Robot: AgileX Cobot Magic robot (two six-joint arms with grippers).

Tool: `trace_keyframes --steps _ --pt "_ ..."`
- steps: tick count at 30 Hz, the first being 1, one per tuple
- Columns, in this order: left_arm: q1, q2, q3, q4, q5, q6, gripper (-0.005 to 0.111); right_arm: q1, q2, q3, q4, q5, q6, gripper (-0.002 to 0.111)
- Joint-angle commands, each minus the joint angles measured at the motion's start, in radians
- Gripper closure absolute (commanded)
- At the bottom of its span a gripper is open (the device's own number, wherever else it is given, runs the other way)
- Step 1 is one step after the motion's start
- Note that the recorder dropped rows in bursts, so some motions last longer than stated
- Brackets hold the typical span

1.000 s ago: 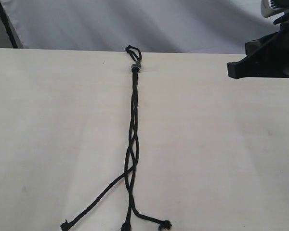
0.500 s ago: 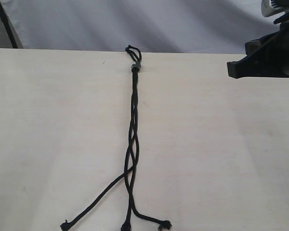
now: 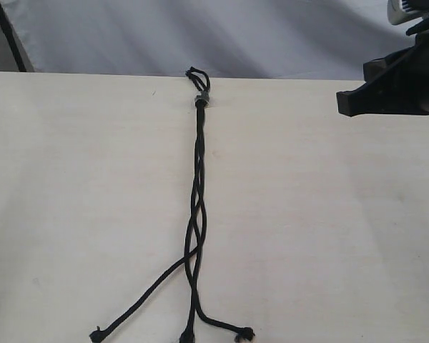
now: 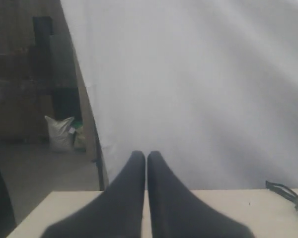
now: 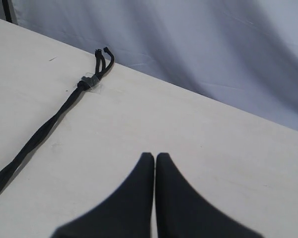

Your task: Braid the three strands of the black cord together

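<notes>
The black cord [image 3: 199, 179] lies lengthwise down the middle of the pale table, its grey band [image 3: 201, 100] and small loop at the far edge. Below the band the three strands [image 3: 194, 236] cross loosely, then splay near the front into knotted tips at the left [image 3: 96, 334], middle [image 3: 186, 336] and right [image 3: 246, 333]. The right gripper [image 3: 347, 103] hovers at the far right, well away from the cord, shut and empty [image 5: 155, 157]. The band end [image 5: 88, 83] shows in the right wrist view. The left gripper [image 4: 146, 156] is shut and empty, out of the exterior view; the cord's loop [image 4: 288, 194] shows at that view's edge.
A white cloth backdrop [image 3: 222, 36] hangs behind the table's far edge. A dark stand pole [image 3: 11, 39] leans at the back left corner. In the left wrist view a dim room with a white bag [image 4: 59, 134] lies beyond the table's end.
</notes>
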Motion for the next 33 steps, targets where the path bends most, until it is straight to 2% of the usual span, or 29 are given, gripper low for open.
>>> trace_keyframes --steps 1,4,9,10,12,17,20,23,33 --pt "0.024 -0.006 0.012 -0.025 -0.007 -0.068 0.104 -0.008 -0.007 0.004 0.0 -0.005 0.005 0.106" --pt "0.024 -0.006 0.058 -0.129 -0.048 0.035 0.104 -0.008 -0.007 0.004 0.0 -0.005 0.005 0.106" --pt "0.024 -0.006 0.165 -0.473 -0.183 0.418 0.104 -0.008 -0.007 0.004 0.0 -0.005 0.001 0.106" --pt "0.024 -0.006 0.165 -0.534 -0.182 0.452 0.104 -0.008 -0.007 0.004 0.0 -0.005 0.001 0.106" --pt "0.021 -0.006 0.165 -0.611 -0.085 0.461 0.104 -0.008 -0.007 0.004 0.0 -0.007 0.002 0.106" --pt "0.006 -0.006 0.165 -0.639 0.025 0.46 0.104 -0.008 -0.007 0.004 0.0 -0.005 0.002 0.106" --pt "-0.018 -0.006 0.165 -0.688 0.064 0.534 0.104 -0.008 -0.007 0.004 0.0 -0.005 0.002 0.106" --pt "-0.031 -0.006 0.165 -0.717 0.064 0.593 0.104 -0.008 -0.007 0.004 0.0 -0.005 0.002 0.106" --pt "-0.034 -0.006 0.165 -0.736 0.073 0.614 0.104 -0.008 -0.007 0.004 0.0 -0.005 0.002 0.106"
